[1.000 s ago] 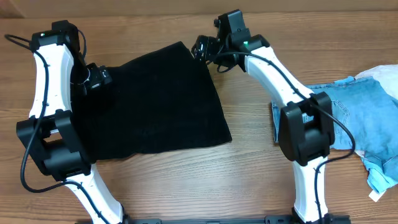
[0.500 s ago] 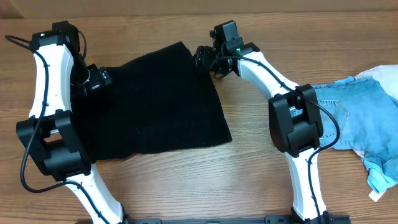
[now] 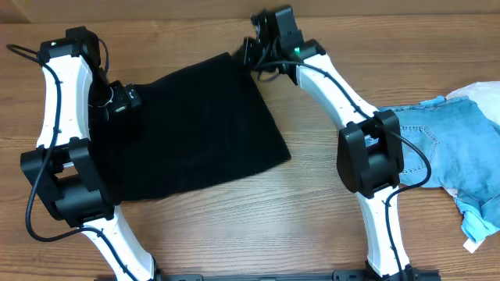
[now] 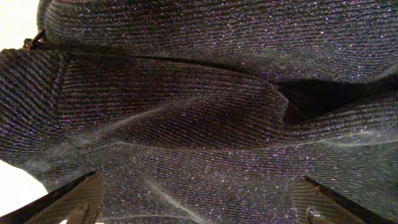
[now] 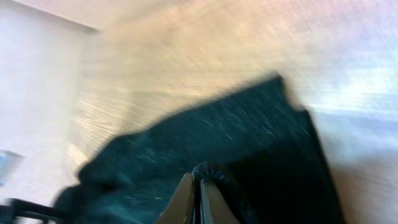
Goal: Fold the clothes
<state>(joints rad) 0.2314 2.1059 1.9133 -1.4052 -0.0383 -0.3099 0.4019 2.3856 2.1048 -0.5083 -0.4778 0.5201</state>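
Observation:
The clothes lie on the wooden table: a large black fuzzy knit garment (image 3: pixel 195 133) spread at centre left, and light-blue denim (image 3: pixel 461 156) bunched at the right. My right gripper (image 3: pixel 248 58) is at the garment's far right corner. In the right wrist view its jaws (image 5: pixel 199 180) are shut on a pinch of the black knit (image 5: pixel 249 143). My left gripper (image 3: pixel 125 105) hovers over the garment's left edge. Its fingertips (image 4: pixel 81 199) stand wide apart, open, with the black knit (image 4: pixel 199 112) filling the left wrist view below them.
The wooden table (image 3: pixel 312 211) shows bare in front of the garment and between the two arm bases. A white cloth edge (image 3: pixel 480 90) peeks out above the denim at the far right.
My right gripper has shut on the garment's far right corner and pulled it back and left. The garment's right edge has shifted with it. The left arm has not moved.

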